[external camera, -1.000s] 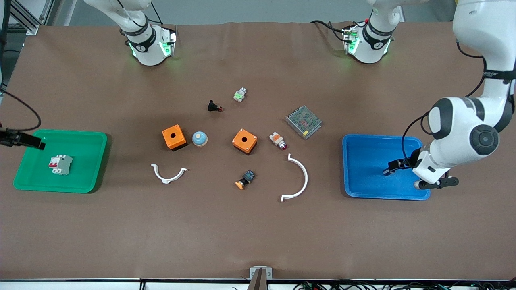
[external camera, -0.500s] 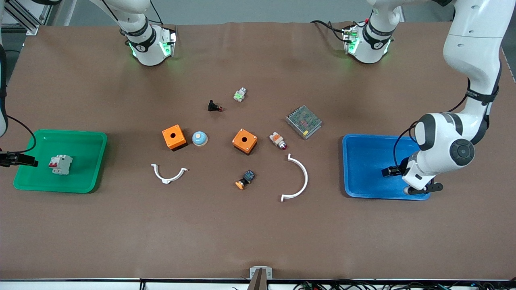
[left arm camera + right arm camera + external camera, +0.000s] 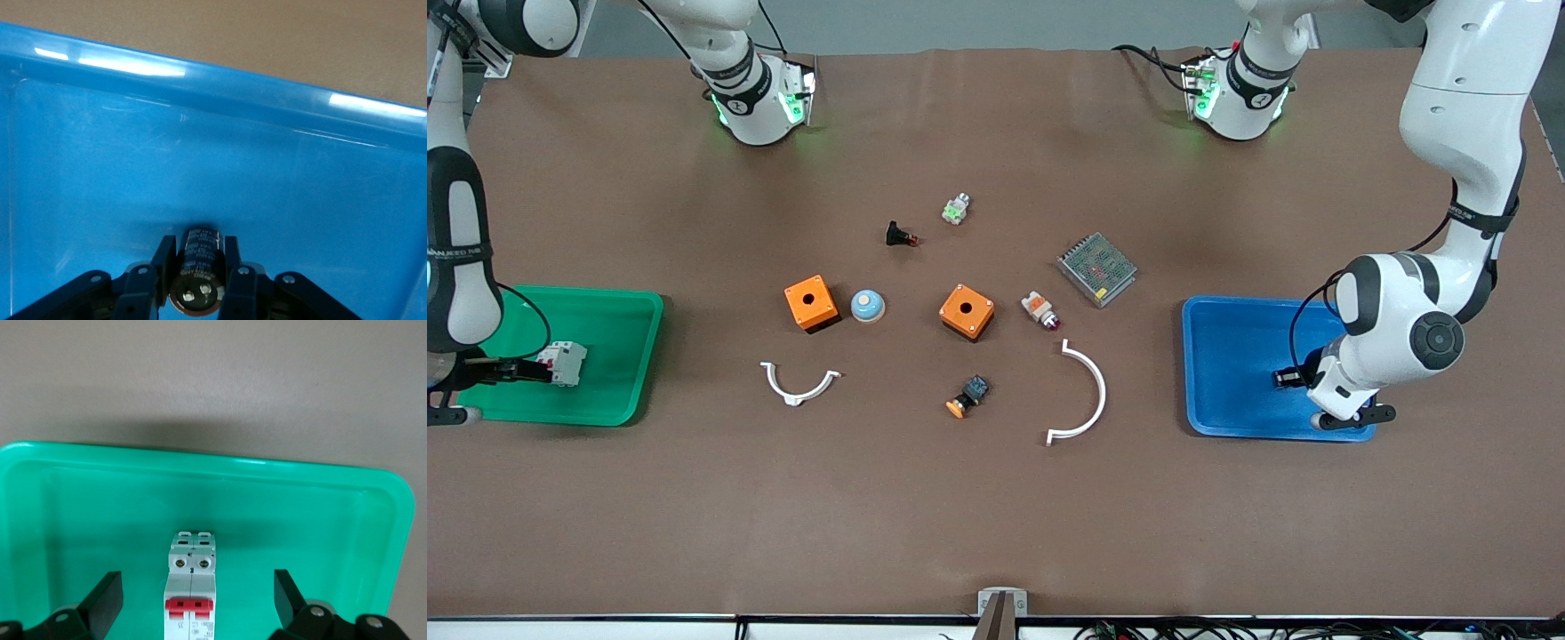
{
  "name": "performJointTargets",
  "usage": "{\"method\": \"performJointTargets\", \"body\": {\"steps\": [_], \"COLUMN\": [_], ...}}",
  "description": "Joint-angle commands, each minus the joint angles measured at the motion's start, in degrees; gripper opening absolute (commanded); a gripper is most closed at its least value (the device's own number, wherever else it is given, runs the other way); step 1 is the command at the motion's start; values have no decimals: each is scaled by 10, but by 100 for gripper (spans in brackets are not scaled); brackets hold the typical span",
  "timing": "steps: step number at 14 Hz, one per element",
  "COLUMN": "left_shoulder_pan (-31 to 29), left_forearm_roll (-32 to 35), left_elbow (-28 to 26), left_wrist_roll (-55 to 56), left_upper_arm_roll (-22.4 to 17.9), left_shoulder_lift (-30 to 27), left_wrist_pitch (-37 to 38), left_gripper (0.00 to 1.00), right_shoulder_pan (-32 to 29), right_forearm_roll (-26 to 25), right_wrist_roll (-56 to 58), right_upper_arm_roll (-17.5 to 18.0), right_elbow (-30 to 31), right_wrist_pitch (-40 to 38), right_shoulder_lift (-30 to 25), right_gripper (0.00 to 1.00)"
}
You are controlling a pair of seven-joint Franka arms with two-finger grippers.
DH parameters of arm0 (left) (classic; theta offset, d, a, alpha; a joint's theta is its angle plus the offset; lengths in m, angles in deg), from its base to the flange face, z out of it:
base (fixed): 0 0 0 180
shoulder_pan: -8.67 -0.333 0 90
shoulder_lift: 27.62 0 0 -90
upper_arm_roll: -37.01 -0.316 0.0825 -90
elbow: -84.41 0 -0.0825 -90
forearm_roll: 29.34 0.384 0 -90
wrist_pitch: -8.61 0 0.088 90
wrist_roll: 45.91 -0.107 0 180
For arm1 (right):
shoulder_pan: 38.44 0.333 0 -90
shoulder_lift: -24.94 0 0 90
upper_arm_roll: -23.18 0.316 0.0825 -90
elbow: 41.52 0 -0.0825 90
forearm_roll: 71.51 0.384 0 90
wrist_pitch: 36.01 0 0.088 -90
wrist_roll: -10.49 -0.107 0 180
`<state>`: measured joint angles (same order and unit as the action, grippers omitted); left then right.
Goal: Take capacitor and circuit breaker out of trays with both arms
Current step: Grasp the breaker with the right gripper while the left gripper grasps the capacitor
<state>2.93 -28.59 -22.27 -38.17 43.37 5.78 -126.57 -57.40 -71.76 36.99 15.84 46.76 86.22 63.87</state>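
Observation:
The capacitor (image 3: 198,273), a small black cylinder with a shiny end, is clamped between the fingers of my left gripper (image 3: 198,245). That gripper (image 3: 1285,380) is low inside the blue tray (image 3: 1227,356), near its middle, and the tray's wall shows in the left wrist view (image 3: 200,133). The breaker (image 3: 565,363), light grey with red levers, lies in the green tray (image 3: 605,356). My right gripper (image 3: 534,369) is open, with its fingers wide apart on either side of the breaker (image 3: 191,593) and not touching it.
Between the trays lie two orange boxes (image 3: 811,302) (image 3: 967,311), a blue dome (image 3: 867,306), a black push button (image 3: 900,236), a white-and-orange switch (image 3: 1040,309), an orange-capped button (image 3: 967,397), a mesh-covered unit (image 3: 1096,268) and two white arcs (image 3: 800,382) (image 3: 1085,396).
My right gripper has come down from beside the green tray to straddle the breaker. My left gripper has come down into the blue tray and closed on the capacitor.

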Motion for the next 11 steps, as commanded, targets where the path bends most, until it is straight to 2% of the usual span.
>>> {"method": "performJointTargets", "body": {"steps": [1,4,7,9,11], "left_shoulder_pan": [6,13,77,128,184], "left_forearm_roll": [20,22,22,21,22], "left_elbow": [1,12,39,65,113], "left_wrist_roll": [-6,-9,18,67,124], "left_upper_arm_roll": [1,8,8,8,8], "left_shoulder_lift": [-10,-41,-79,-76,-45], "left_wrist_pitch": [5,46,88,89,89], "left_gripper": [4,1,1,1,1], "right_shoulder_pan": [-12,-13,-19,-20,-20], "right_forearm_roll": [-6,-6,-6,-6,-6], "right_wrist_roll": [1,0,0,0,0], "right_upper_arm_roll": [9,9,9,9,9], "right_elbow": [7,17,19,19,20], "right_wrist_pitch": [-7,-9,-30,-41,-42], "right_shoulder_lift": [3,3,3,4,4], "right_gripper": [100,94,74,57,39]}}
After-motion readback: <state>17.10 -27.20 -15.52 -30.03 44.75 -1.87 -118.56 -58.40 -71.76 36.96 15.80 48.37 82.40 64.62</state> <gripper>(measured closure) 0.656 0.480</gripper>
